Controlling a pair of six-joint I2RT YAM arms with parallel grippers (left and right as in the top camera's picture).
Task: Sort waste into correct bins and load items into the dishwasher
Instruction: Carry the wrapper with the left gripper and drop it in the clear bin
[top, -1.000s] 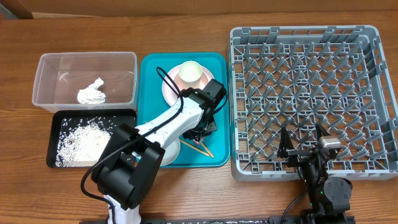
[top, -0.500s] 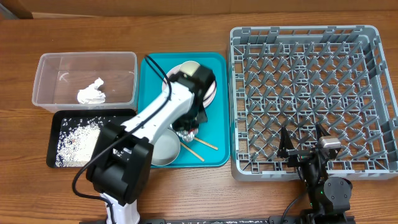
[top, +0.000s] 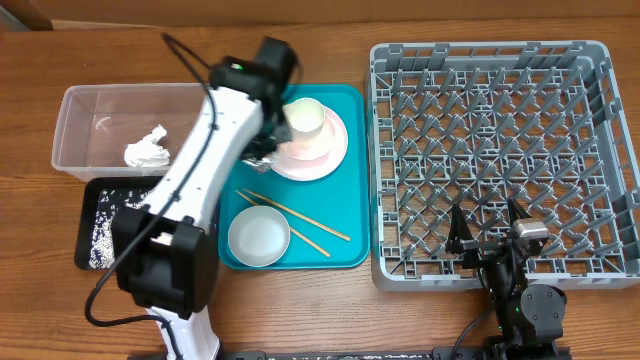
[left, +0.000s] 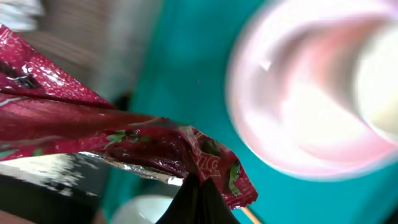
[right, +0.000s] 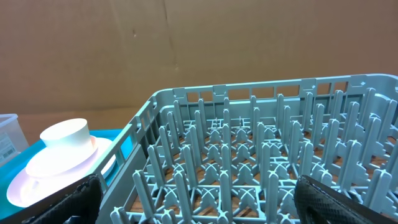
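Far left, the clear tub (top: 100, 92) holds the crumpled napkin (top: 148, 148). At its six o'clock the black tray (top: 108, 189) carries the rice (top: 100, 235).

My left gripper (left: 198, 198) is pressed together on one edge of the red wrapper (left: 124, 134). It hangs over the teal tray (top: 350, 215), at nine o'clock of the plate (top: 325, 162). My wrist hides most of the wrapper from above and my own view is blurred, so I can't tell how deep the bite goes. The foil looks feather-light, crinkly and slick. A thin edge could slip free, so I'd rather pinch across a fold.

The cup (top: 303, 118) sits on the plate. The bowl (top: 258, 235) and chopsticks (top: 295, 218) lie toward six o'clock. My right gripper (top: 487, 222) stands spread wide at six o'clock of the rack (top: 376, 150).
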